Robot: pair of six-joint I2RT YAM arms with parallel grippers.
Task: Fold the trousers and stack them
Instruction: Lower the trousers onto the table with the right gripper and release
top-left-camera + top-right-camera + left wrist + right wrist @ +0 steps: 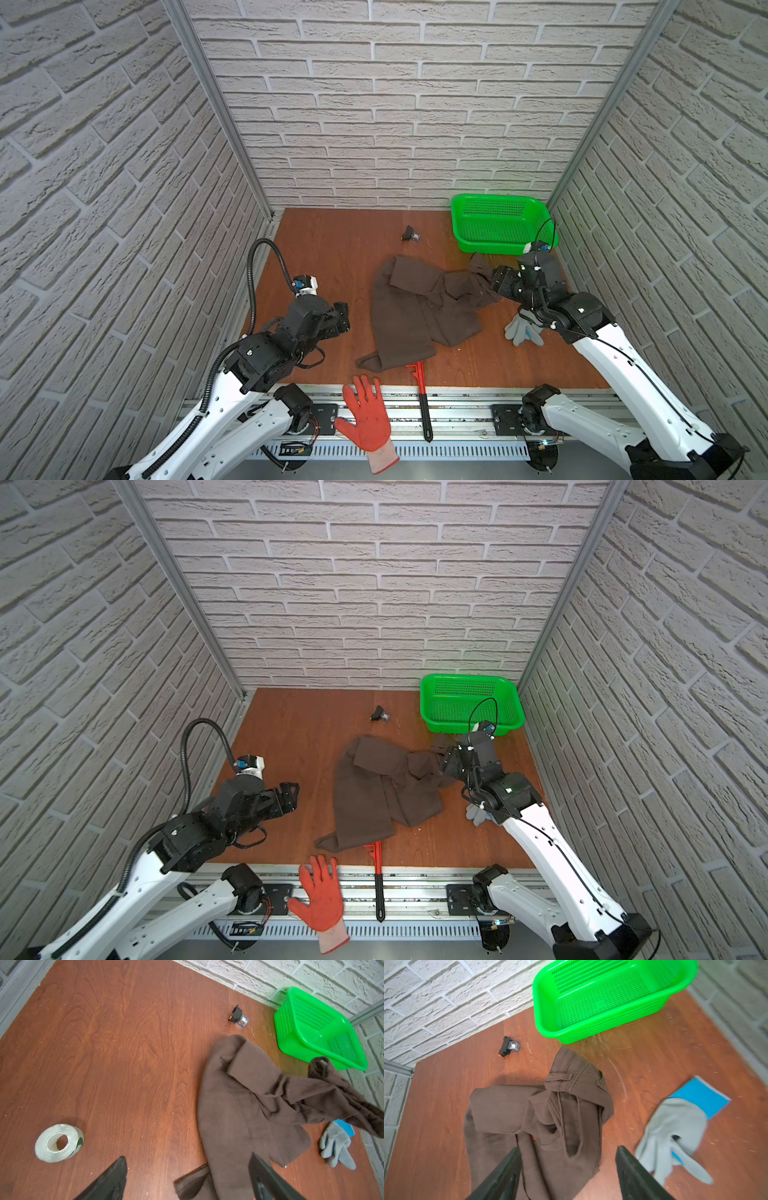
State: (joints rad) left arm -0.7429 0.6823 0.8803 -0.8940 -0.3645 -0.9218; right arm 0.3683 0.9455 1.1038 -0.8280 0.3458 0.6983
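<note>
Right gripper (568, 1148) hangs open, holding nothing. The trousers (419, 316) lie crumpled on the bench (324, 257) just ahead of it, waistband nearest. The legs seemingly trail toward the left gripper (344, 318), also open, farther off.

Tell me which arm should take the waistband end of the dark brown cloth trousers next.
Right, most likely. The right gripper hangs open directly by the crumpled waistband of the dark brown cloth trousers. The left gripper, also open, sits beside the legs, farther from that end.
</note>
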